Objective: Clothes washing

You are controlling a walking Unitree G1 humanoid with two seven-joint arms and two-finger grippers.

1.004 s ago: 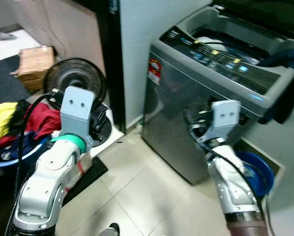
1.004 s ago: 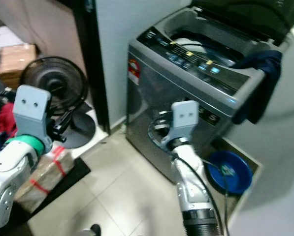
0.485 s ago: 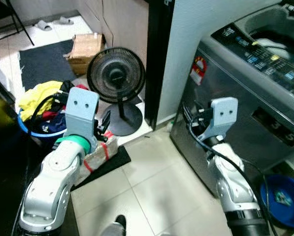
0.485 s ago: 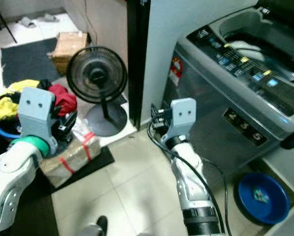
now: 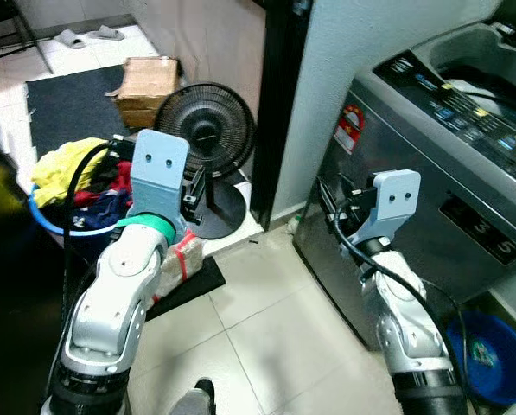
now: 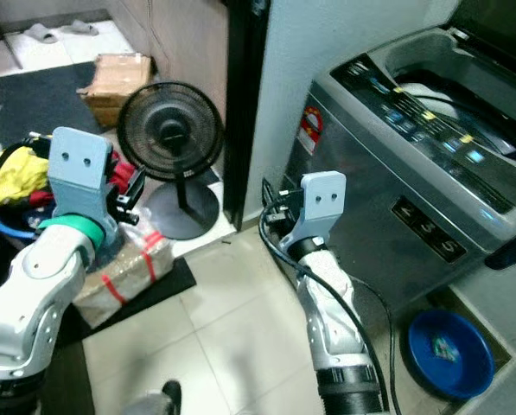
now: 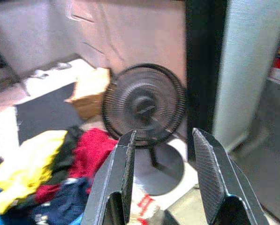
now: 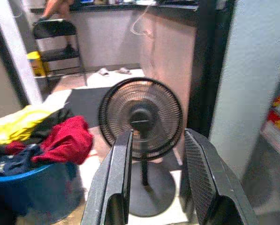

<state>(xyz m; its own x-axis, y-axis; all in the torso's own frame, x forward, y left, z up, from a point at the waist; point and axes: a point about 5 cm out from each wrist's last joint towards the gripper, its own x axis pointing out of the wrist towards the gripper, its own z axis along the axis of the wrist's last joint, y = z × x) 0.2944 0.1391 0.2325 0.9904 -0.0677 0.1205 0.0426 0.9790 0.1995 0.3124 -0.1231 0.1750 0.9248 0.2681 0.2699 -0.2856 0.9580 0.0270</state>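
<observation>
— Since half a second back the view has swung only a little further; what does that buy us?
— The laundry basket, blue and heaped with yellow, red and dark clothes, now sits closer in on the robot's left, on the floor beside the standing fan. The washing machine stands on the right with its lid up. I judge the robot is turning to fetch a load.
— And the tools?
— Left tool is spread wide and empty, aimed at the fan with the clothes just below it. Right tool is likewise wide and empty, facing the same fan and basket.
— What's in the way?
— The fan stands between the machine and the basket. A wrapped bundle with red tape lies on a dark mat near the left arm. A cardboard box sits further back, and a blue basin on the floor beside the washer.
</observation>
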